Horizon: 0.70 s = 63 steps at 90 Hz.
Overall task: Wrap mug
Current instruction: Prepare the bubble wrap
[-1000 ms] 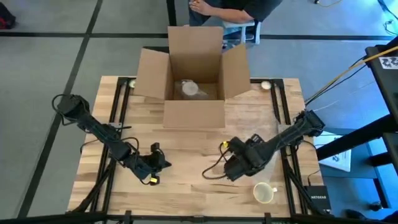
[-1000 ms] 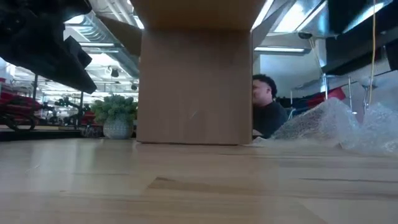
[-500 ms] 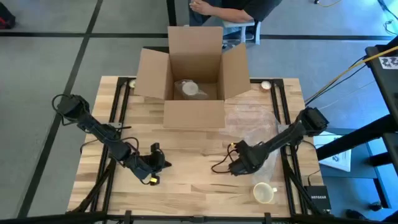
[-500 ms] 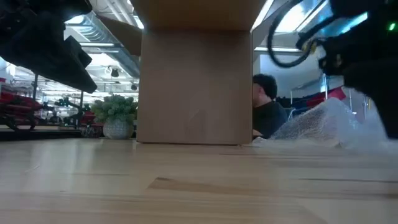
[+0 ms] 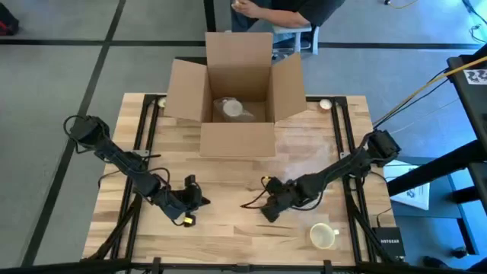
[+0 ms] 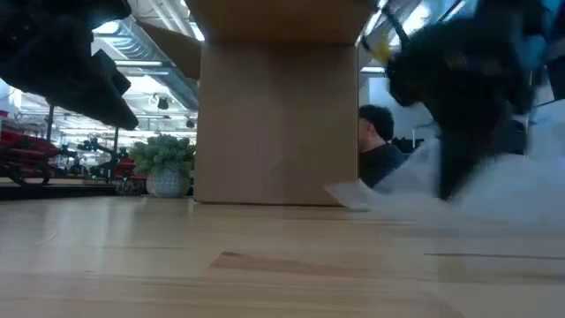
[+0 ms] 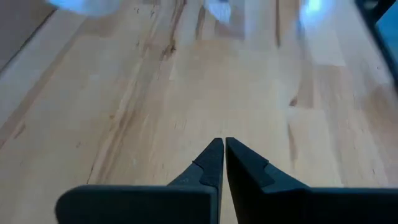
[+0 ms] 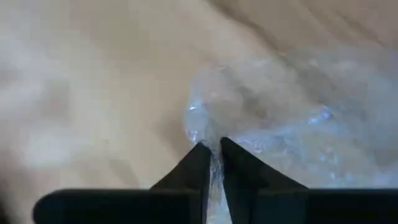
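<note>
A pale mug (image 5: 323, 236) stands upright on the wooden table near its front right, and no gripper touches it. Behind it a clear sheet of bubble wrap (image 5: 308, 171) lies on the table. My right gripper (image 5: 266, 209) is low over the middle of the table, shut on the sheet's left end (image 8: 214, 149); it shows as a dark blur in the low view (image 6: 468, 115). My left gripper (image 5: 196, 199) hangs shut above the front left of the table (image 7: 224, 146), holding nothing. My right gripper pinches a bunched edge of the bubble wrap (image 8: 205, 127) between its two fingers. It reaches in from the table's right, slanting down. The held end (image 6: 353, 194) is just off the wood, and the rest trails toward the right, lying on the table.
An open cardboard box (image 5: 236, 137) stands at the far middle of the table with a pale wrapped thing (image 5: 232, 108) inside. A person (image 5: 281, 11) sits beyond the far edge. Bare wood lies between the two grippers.
My right gripper has come down, shut on the bubble wrap's edge and moved toward the table's left. The held end of the sheet has been dragged along toward the middle, while its right part has stayed on the table. The mug has not moved.
</note>
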Motion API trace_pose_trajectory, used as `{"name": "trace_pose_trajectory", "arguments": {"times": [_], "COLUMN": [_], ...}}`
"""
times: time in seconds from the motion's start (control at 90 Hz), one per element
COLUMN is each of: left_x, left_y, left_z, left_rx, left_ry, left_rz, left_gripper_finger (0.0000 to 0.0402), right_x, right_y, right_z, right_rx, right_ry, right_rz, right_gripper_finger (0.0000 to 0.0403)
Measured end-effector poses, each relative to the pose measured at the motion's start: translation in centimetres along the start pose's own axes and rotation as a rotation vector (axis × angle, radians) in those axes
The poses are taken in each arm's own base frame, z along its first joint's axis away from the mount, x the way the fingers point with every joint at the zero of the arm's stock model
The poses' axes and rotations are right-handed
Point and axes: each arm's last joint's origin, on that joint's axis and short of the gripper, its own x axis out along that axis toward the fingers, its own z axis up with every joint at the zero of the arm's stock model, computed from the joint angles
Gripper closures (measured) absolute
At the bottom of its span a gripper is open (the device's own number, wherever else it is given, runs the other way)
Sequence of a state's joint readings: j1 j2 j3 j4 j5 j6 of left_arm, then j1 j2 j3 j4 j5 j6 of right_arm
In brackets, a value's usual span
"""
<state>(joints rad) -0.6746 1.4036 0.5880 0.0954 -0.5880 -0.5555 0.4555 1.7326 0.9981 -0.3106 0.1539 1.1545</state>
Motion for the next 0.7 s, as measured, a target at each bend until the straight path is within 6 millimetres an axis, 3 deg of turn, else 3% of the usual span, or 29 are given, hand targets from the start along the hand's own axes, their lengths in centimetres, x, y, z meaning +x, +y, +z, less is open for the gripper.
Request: {"name": "trace_pose_trajectory", "arguments": {"times": [0.211,0.444,0.567,0.7], "left_x": [-0.1,-0.2,-0.2,-0.4], "left_y": [-0.7,-1.2,-1.2,-1.0], "left_z": [1.1,2.3,2.6,3.0], "left_rx": [-0.022,-0.060,-0.054,-0.058], "left_ry": [-0.088,-0.192,-0.202,-0.189], "left_rz": [-0.090,-0.142,-0.167,-0.214], "left_gripper_finger": [0.0402,0.0402,0.0402,0.0402], "right_x": [-0.7,0.5,1.3,0.2], "right_y": [3.5,4.9,5.8,8.3], "right_z": [2.0,2.8,4.3,7.4], "right_rx": [-0.144,-0.336,-0.423,-0.603], "right_ry": [-0.302,-0.517,-0.594,-0.697], "right_rz": [0.302,0.395,0.394,0.442], "right_gripper_finger": [0.0397,0.0395,0.0366,0.0301]}}
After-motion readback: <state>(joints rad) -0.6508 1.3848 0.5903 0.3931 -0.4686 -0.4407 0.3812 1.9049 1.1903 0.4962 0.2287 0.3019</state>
